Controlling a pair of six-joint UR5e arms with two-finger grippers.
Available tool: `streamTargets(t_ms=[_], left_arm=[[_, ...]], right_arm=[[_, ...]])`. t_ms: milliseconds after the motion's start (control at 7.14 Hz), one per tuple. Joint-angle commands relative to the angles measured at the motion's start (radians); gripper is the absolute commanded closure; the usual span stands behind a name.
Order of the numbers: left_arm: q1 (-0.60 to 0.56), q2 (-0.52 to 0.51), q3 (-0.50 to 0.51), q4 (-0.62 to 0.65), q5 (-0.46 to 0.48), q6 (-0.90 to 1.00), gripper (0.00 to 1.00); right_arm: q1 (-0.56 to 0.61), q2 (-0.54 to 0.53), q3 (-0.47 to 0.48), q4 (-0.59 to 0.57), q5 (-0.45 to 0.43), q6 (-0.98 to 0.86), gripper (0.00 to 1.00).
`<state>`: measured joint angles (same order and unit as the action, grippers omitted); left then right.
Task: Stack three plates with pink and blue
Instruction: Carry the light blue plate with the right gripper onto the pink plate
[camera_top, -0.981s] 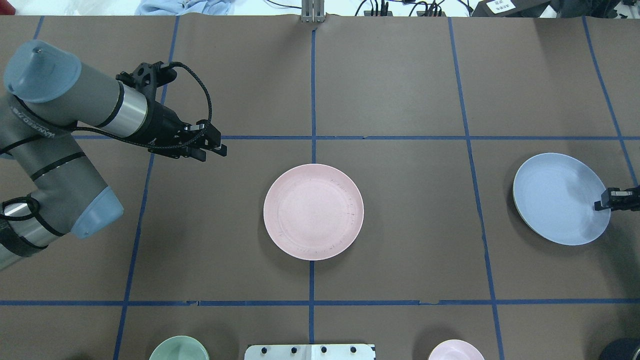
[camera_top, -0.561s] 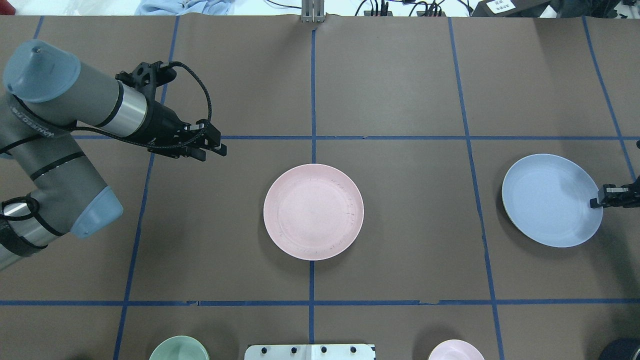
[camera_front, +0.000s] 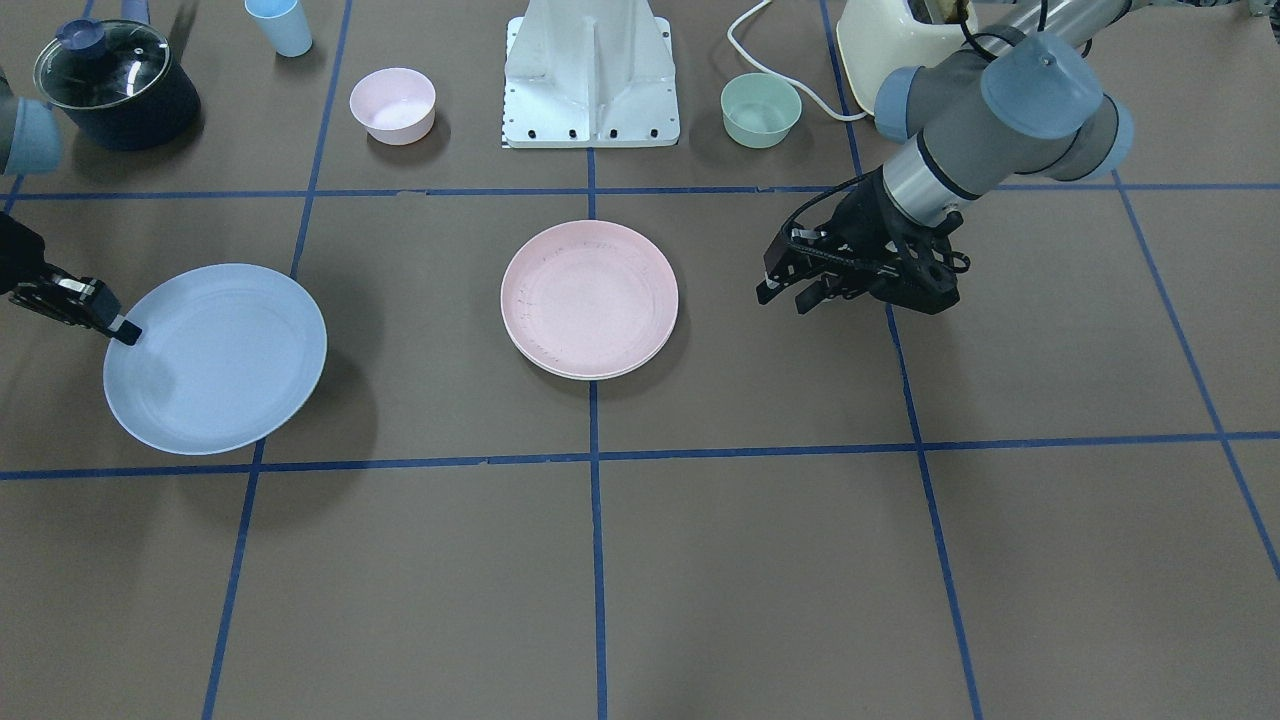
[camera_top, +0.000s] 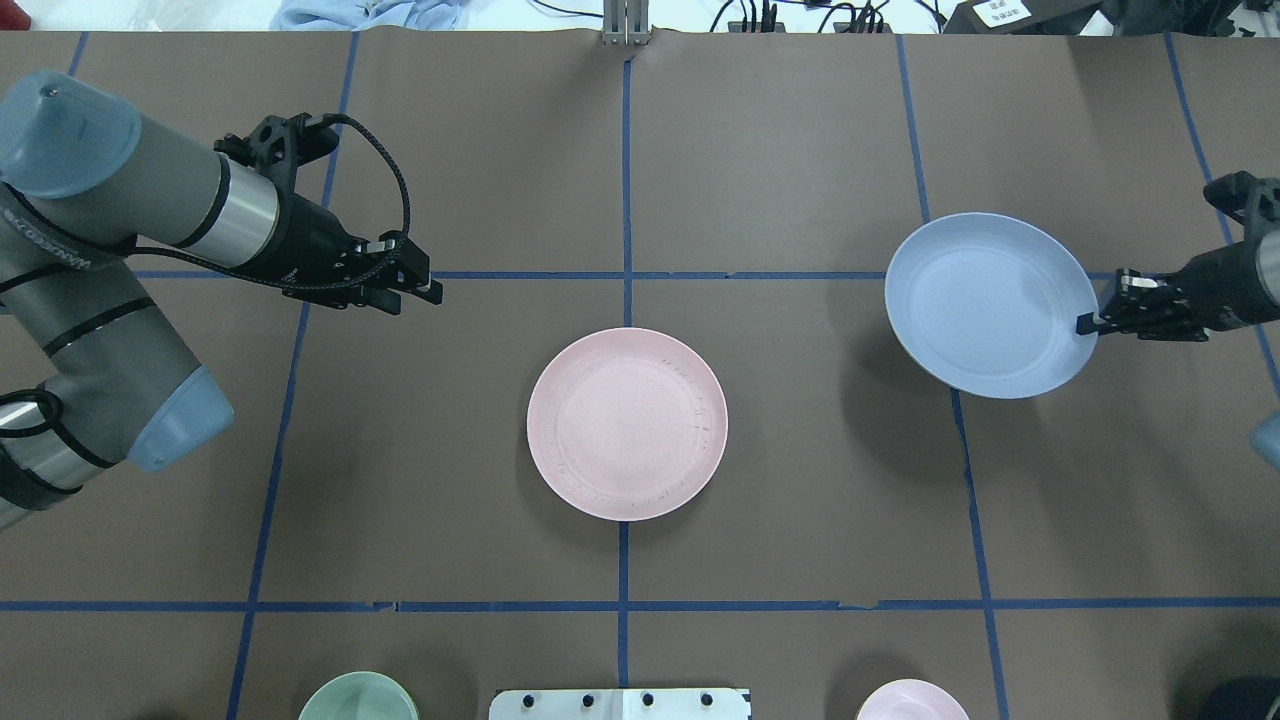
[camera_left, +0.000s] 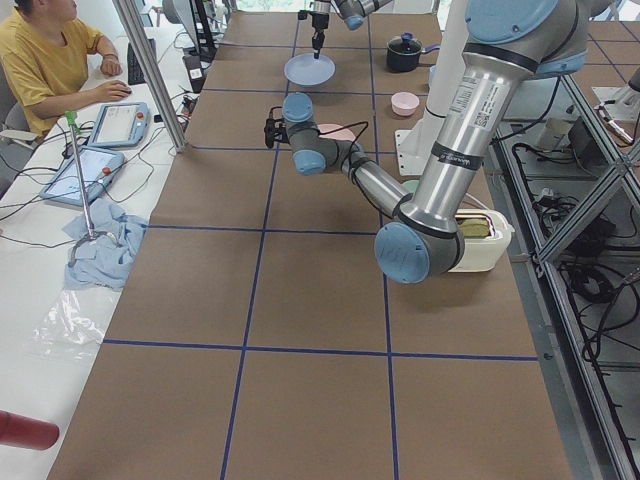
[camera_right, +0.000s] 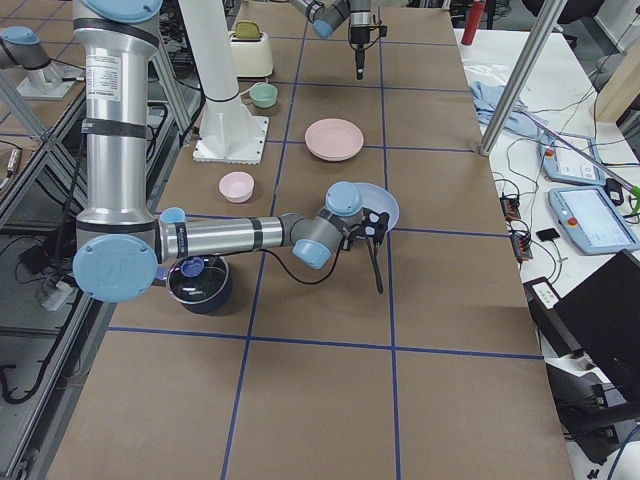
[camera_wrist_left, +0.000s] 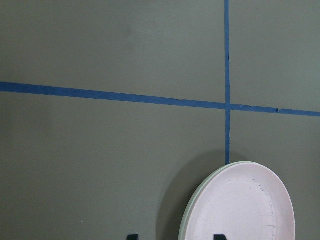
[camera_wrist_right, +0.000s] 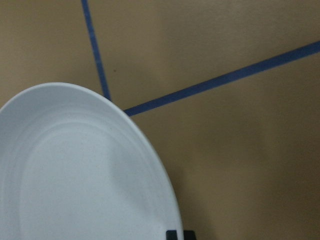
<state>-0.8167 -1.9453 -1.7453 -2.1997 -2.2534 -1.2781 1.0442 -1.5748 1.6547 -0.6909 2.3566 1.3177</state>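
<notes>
At the near edge of the table (camera_top: 800, 500), close to the robot's base (camera_top: 620, 703), sit a small green bowl (camera_top: 358, 698) on the left and a small pink bowl (camera_top: 912, 700) on the right. Past them is a wide strip of bare brown table with blue tape lines (camera_top: 622, 570) on it.

Next comes the pink plate (camera_top: 627, 423), in the middle of the table. It lies flat with its open side up. It sits on top of the pale green plate (camera_wrist_left: 183, 231), and only a thin pale rim of that one peeks out. There is bare table all around this pile.

A bit farther, on the left, the left gripper (camera_top: 418, 298) hangs above the table. Its two fingers are spread apart and hold nothing. The pile is near it, to its right, and is not touching it.

On the right, about as far away, the right gripper (camera_top: 1088, 323) pinches the right rim of the blue plate (camera_top: 990, 305). The fingers are closed tight on that rim. The blue plate is up off the table, and its shadow falls beside it. Its open side faces up. It is round, so no side is longer. It is well apart from the pile, with bare table between them. More bare table runs on to the far edge.
</notes>
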Motion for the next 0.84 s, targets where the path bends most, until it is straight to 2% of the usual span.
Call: streamTargets(t_ms=[0, 140, 280, 420, 561, 701], left_arm=[[-0.030, 0.066, -0.011, -0.002, 0.000, 0.118, 0.41], [-0.042, 0.094, -0.011, -0.002, -0.002, 0.159, 0.41], [-0.045, 0.103, -0.007, -0.002, 0.000, 0.187, 0.41], [-0.042, 0.102, 0.004, -0.002, 0.002, 0.193, 0.41], [-0.039, 0.100, 0.007, -0.002, 0.002, 0.194, 0.41], [-0.041, 0.100, 0.010, -0.002, 0.002, 0.195, 0.41]], right_arm=[[-0.076, 0.161, -0.009, -0.012, -0.020, 0.176, 1.00], [-0.117, 0.226, -0.007, -0.022, -0.020, 0.260, 1.00], [-0.187, 0.314, -0.003, -0.109, -0.045, 0.302, 1.00], [-0.279, 0.359, 0.013, -0.166, -0.134, 0.313, 1.00], [-0.380, 0.378, 0.020, -0.170, -0.251, 0.349, 1.00], [-0.451, 0.384, 0.020, -0.171, -0.319, 0.351, 1.00]])
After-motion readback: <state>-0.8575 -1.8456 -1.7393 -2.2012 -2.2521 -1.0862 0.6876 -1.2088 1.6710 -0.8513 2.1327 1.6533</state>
